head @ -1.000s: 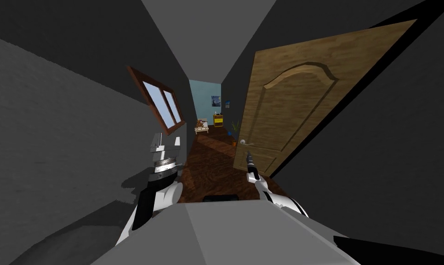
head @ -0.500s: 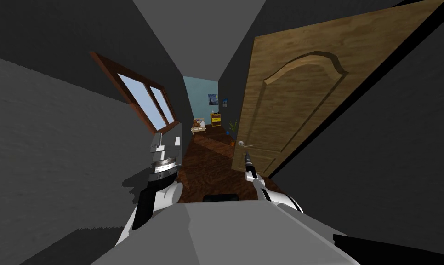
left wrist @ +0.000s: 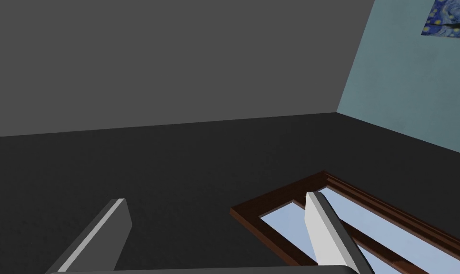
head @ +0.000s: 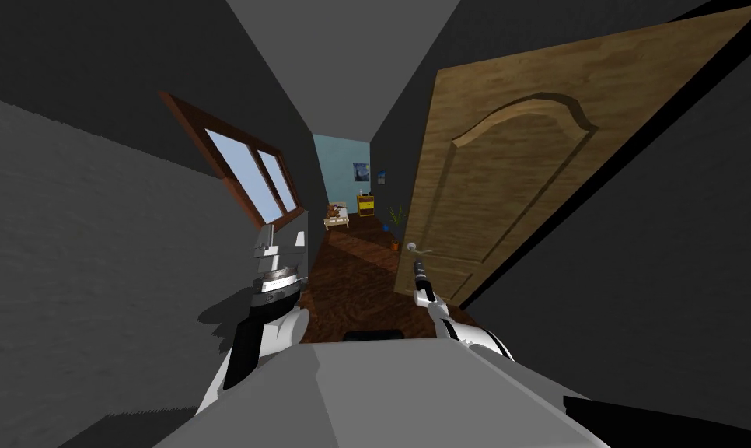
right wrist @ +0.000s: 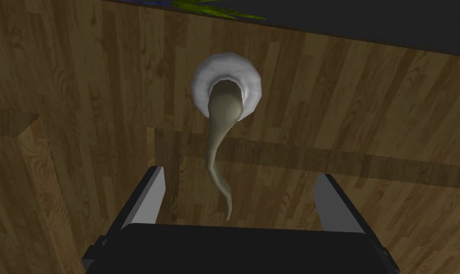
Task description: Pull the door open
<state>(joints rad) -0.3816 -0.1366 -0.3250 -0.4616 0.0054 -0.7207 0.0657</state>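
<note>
Dark grey hallway [head: 94,233]; wooden door [head: 514,179] at frame right. Right gripper [right wrist: 239,172] spread either side of lever handle [right wrist: 225,107], not touching. Left gripper [head: 282,236] released, left of centre.

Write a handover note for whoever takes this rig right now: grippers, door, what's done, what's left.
Right gripper: open, at the handle. The lever's tip lies between the fingers, not clamped.
Left gripper: open, idle, raised at my left side.
Door: wooden, on my right. I cannot tell whether it has left its frame.
Done: the reach to the handle.
Left: shut on the lever, then pull the door toward me.
</note>
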